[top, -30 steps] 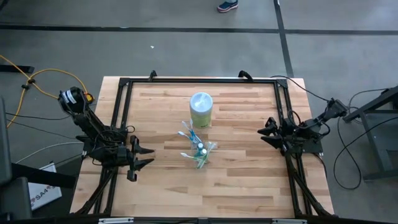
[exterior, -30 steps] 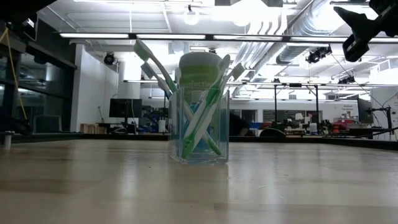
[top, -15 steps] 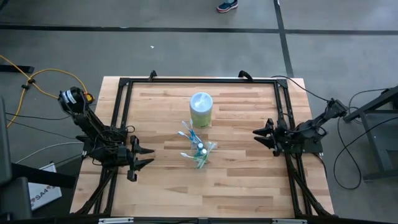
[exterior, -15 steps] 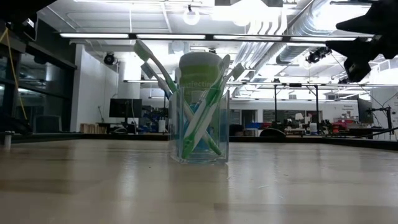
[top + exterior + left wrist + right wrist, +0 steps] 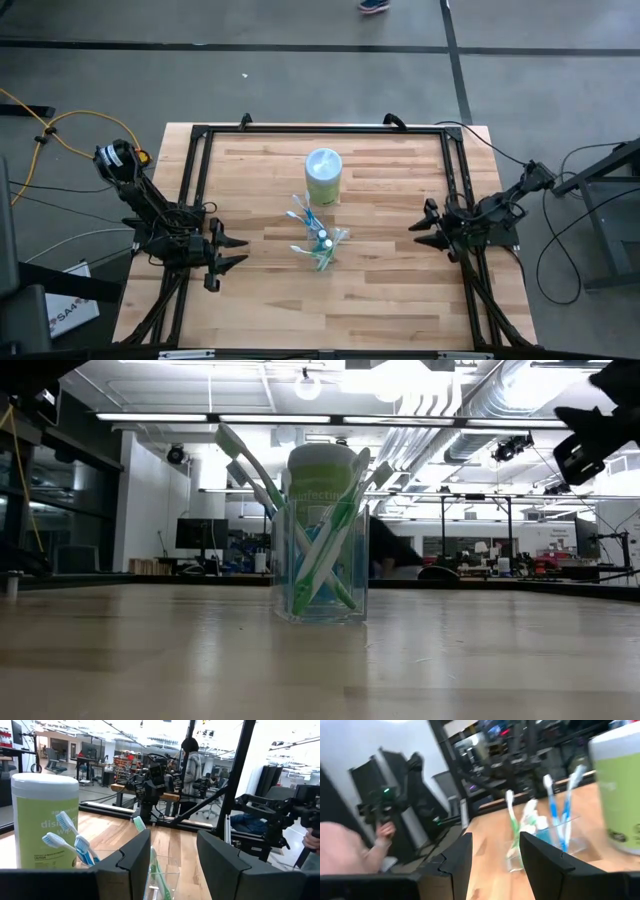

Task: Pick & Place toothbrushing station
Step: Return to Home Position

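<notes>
A small clear tumbler (image 5: 322, 245) stands upright on its base at the middle of the wooden table (image 5: 380, 290). Several blue-and-white and green-and-white toothbrushes (image 5: 318, 550) lean in it, heads up, with two small white-and-blue tube tops (image 5: 323, 238) among them. My left gripper (image 5: 228, 253) hovers open near the table's left edge, pointing at the tumbler (image 5: 162, 882). My right gripper (image 5: 424, 226) hovers open near the right edge, also facing the tumbler (image 5: 545, 842). Neither touches anything.
A tall green-and-white wipes canister (image 5: 323, 175) stands just behind the tumbler, toward the far edge. A black metal frame (image 5: 320, 129) runs around the table's far and side edges. A person (image 5: 192, 762) stands in the room beyond. Bare wood lies between each gripper and the tumbler.
My right gripper has sunk a little and tipped down toward level, shifting slightly toward the table's near edge; its fingers stay open. The tumbler and brushes have not moved.
</notes>
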`<control>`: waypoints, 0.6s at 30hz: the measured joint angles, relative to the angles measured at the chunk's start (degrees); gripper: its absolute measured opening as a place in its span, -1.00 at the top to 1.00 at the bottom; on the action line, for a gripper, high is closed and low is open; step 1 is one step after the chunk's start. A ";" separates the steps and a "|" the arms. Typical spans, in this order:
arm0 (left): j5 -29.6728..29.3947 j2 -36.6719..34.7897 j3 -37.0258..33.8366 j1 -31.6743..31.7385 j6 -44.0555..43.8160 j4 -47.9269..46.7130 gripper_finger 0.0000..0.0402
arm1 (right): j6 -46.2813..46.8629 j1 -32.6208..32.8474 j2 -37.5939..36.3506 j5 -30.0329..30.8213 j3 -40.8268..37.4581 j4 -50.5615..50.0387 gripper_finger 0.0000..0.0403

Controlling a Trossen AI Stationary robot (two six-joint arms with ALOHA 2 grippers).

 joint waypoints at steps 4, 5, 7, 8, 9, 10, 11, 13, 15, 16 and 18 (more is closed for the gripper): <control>0.03 0.00 0.00 0.00 -0.16 0.01 0.22 | -0.79 0.00 -0.01 -4.28 -0.02 -0.69 0.23; 0.03 0.00 0.00 0.02 -0.20 0.00 0.22 | -1.04 0.00 -0.01 -5.58 -0.02 -0.91 0.23; 0.03 0.00 0.00 0.00 -0.31 0.02 0.22 | -1.44 0.00 -0.01 -8.19 -0.02 -1.32 0.23; 0.05 0.00 0.00 0.00 -0.44 0.02 0.22 | -1.61 0.00 -0.01 -9.57 -0.03 -1.52 0.23; 0.05 0.00 0.00 0.02 -0.44 0.00 0.22 | -1.93 0.00 -0.01 -11.00 -0.04 -1.77 0.23; 0.05 0.00 0.00 0.00 -0.65 0.02 0.22 | -2.37 0.00 -0.01 -12.48 -0.04 -2.01 0.23; 0.05 0.00 0.00 0.02 -0.74 0.04 0.22 | -2.54 0.00 -0.01 -13.81 -0.05 -2.20 0.23; 0.06 0.00 0.00 0.02 -0.85 0.09 0.22 | -2.58 0.00 -0.01 -16.75 -0.07 -2.78 0.23; 0.07 0.00 0.00 0.00 -0.85 0.30 0.22 | -2.75 0.00 -0.01 -20.25 -0.07 -3.45 0.23; 0.06 0.00 0.00 0.02 -0.85 0.43 0.22 | -2.76 0.00 -0.01 -21.54 -0.07 -3.70 0.23; 0.07 0.00 0.00 0.01 -0.85 0.57 0.22 | -2.92 0.11 -0.01 -21.64 -0.05 -3.70 0.23</control>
